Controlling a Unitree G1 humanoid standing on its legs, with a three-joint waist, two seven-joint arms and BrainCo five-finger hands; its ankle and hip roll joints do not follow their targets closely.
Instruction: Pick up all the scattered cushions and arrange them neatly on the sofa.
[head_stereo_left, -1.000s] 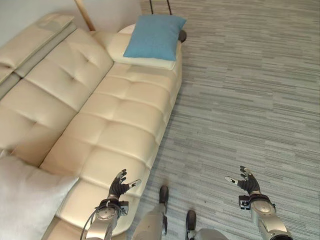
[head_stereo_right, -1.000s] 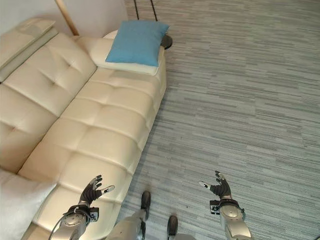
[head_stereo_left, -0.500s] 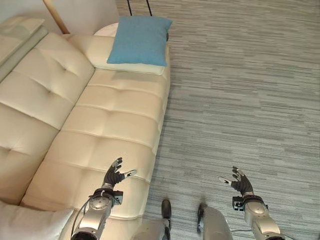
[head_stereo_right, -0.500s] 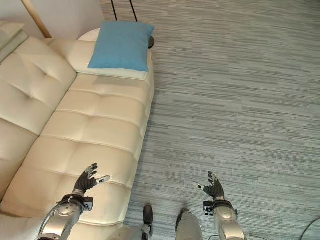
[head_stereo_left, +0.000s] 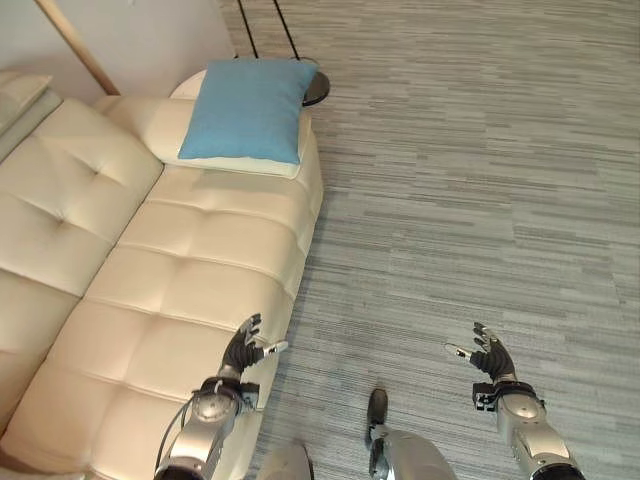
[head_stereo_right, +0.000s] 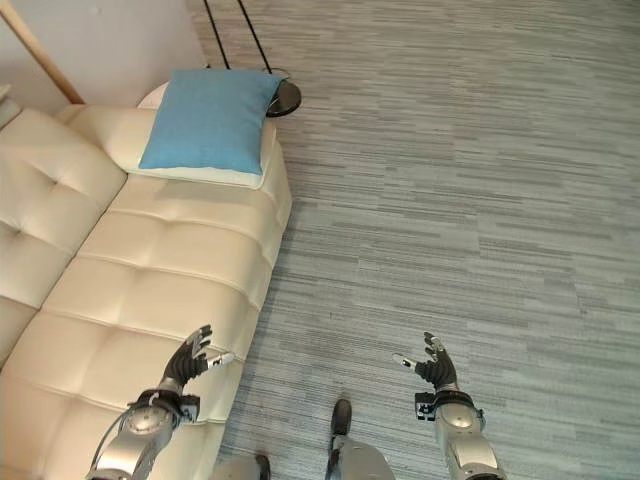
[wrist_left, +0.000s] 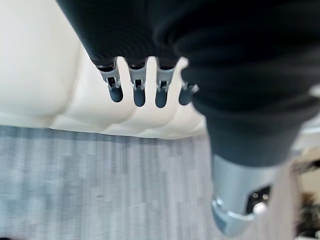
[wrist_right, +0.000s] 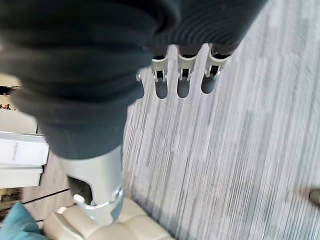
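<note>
A blue cushion (head_stereo_left: 250, 108) lies on the far armrest of the cream leather sofa (head_stereo_left: 170, 270); it also shows as the blue cushion (head_stereo_right: 210, 120) in the right eye view. My left hand (head_stereo_left: 242, 352) hovers open over the sofa's front edge, holding nothing. My right hand (head_stereo_left: 488, 356) is open above the carpet, well to the right of the sofa. In the left wrist view its fingers (wrist_left: 139, 92) hang straight over the sofa's seat edge. In the right wrist view the fingers (wrist_right: 182, 80) are straight above the carpet, with a corner of a teal cushion (wrist_right: 15, 222) beside the sofa.
Grey striped carpet (head_stereo_left: 480, 180) covers the floor to the right of the sofa. A floor lamp's round black base (head_stereo_right: 284, 96) and thin black poles stand just past the sofa's far end. A wooden pole (head_stereo_left: 75, 45) leans against the wall behind the sofa.
The camera has swung to the right: the sofa and blue cushion have slid left in view, and the white cushion at lower left has left the picture. Both hands stay open.
</note>
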